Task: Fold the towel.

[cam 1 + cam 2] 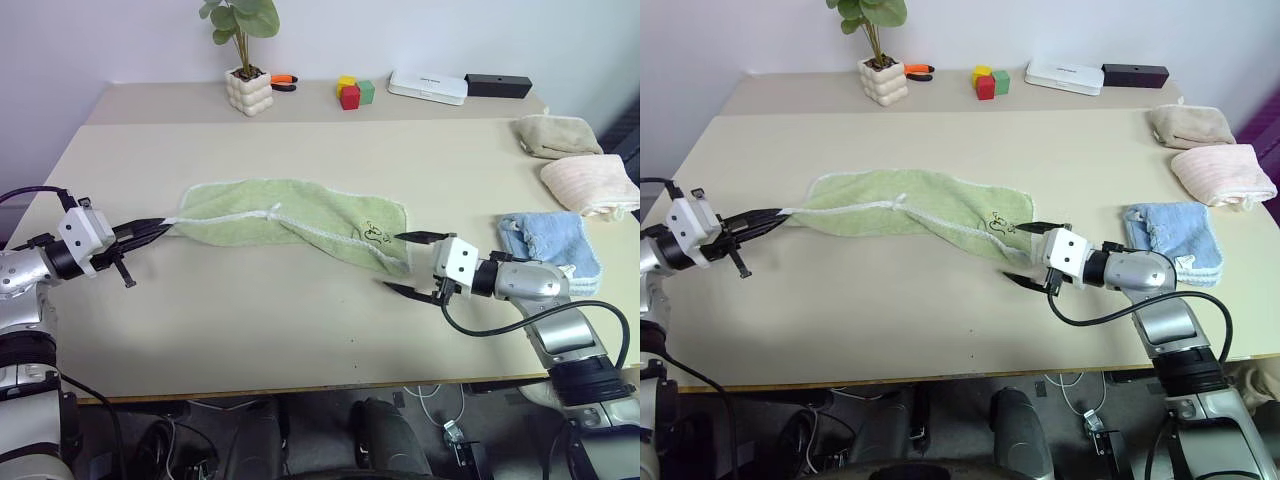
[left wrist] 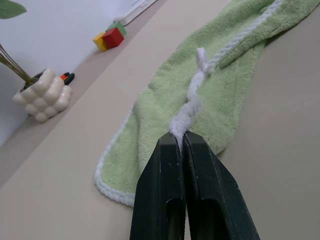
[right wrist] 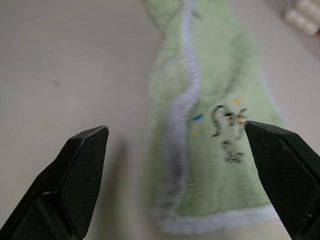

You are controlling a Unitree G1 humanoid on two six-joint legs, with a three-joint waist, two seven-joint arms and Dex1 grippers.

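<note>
towel — green terry, folded lengthwise | left claw pinches its white corded edge | right claw — spread wide

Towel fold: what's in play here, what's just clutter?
In play:
green towel
left gripper, shut on its edging
right gripper, open at its other end

Clutter:
blue towel
pink towel
beige towel
plant pot
blocks
white box
black box
</note>
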